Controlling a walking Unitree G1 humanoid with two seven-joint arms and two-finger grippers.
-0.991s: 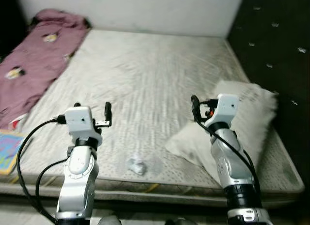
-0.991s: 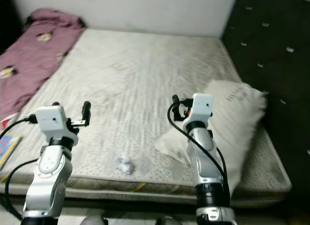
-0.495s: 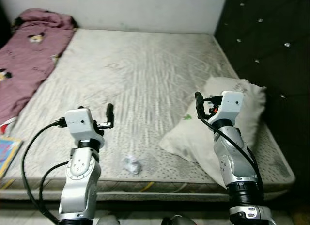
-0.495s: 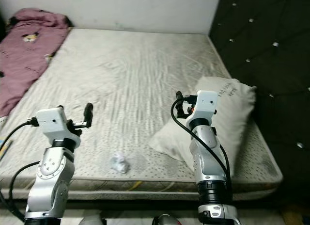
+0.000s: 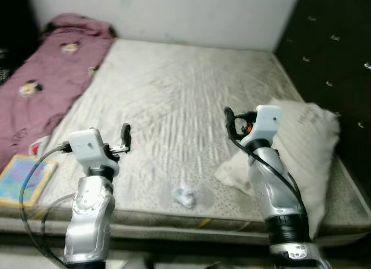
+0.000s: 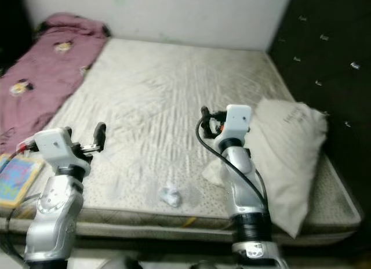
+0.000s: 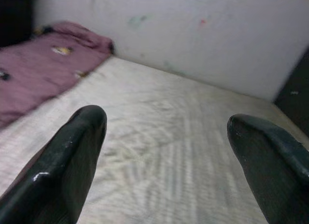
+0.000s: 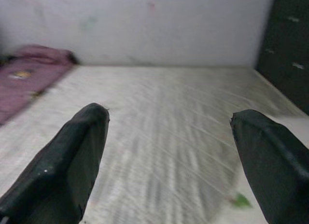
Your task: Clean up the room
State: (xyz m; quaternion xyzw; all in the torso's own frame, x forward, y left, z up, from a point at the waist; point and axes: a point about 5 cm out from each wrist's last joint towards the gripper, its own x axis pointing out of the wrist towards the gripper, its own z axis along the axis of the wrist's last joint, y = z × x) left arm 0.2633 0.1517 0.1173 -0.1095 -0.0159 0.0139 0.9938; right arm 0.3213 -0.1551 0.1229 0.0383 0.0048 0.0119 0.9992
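Grey-white, patterned fabric covers the bare mattress (image 5: pixel 191 101), which lies below a pale wall (image 5: pixel 174 14) and beside a black tufted panel (image 5: pixel 333 54). A small crumpled white scrap of paper (image 5: pixel 185 195) lies on the mattress near its front edge, roughly midway between the two raised silver arms and touched by neither. A plump white pillow (image 5: pixel 301 153) rests on the mattress at the side nearest the black tufted panel, one corner pointing toward the mattress centre. A mauve blanket with small printed figures (image 5: pixel 52 77) is spread along the opposite side of the mattress, bunched up against the wall. A flat, colourful picture book (image 5: pixel 26 179) lies at the front corner of the mattress on the blanket side, next to a small red-and-white item I cannot identify.

The left gripper (image 7: pixel 169 151) is held above the front part of the mattress with its fingers spread wide and nothing between them. The right gripper (image 8: pixel 169 151) hangs over the mattress just beside the pillow, fingers likewise parted and empty.
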